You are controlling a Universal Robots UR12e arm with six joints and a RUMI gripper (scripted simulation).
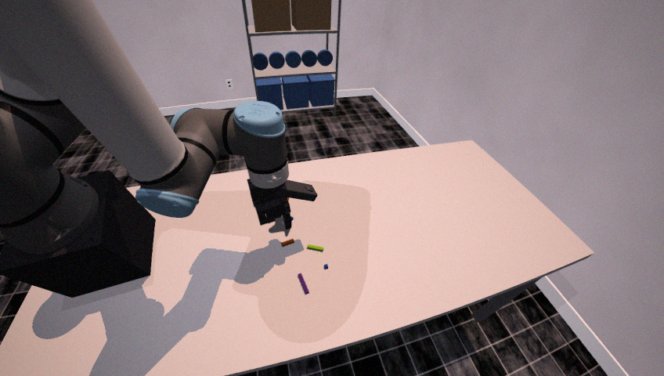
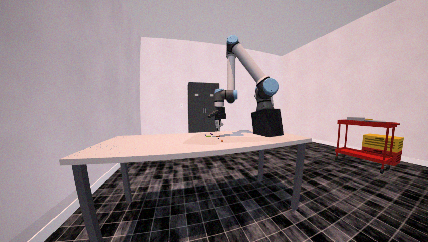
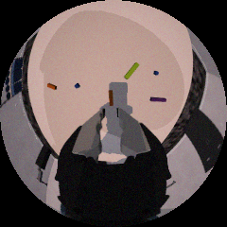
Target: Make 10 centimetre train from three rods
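My gripper (image 1: 286, 232) (image 2: 218, 129) (image 3: 111, 109) is open by a narrow gap and empty, above the table. Just beyond its fingertips in the wrist view, an orange rod (image 1: 287, 242) (image 2: 217, 136) (image 3: 111, 97) lies in shadow. A lime rod (image 1: 315, 247) (image 2: 208, 136) (image 3: 131, 71) lies close by at an angle. A blue rod (image 1: 325, 266) (image 3: 156, 73) and a purple rod (image 1: 303, 283) (image 3: 158, 99) lie farther right in the wrist view. A second blue rod (image 3: 77, 85) (image 2: 218, 138) and a second orange rod (image 3: 52, 86) (image 2: 221, 140) lie left there. No rods touch.
The pale table (image 1: 442, 200) (image 2: 144, 146) carries the arm's black base (image 2: 267, 122). The arm's shadow falls across the table and the nearer orange rod. A shelf rack (image 1: 295, 73) stands beyond the table, and a red cart (image 2: 366, 122) stands off to the side.
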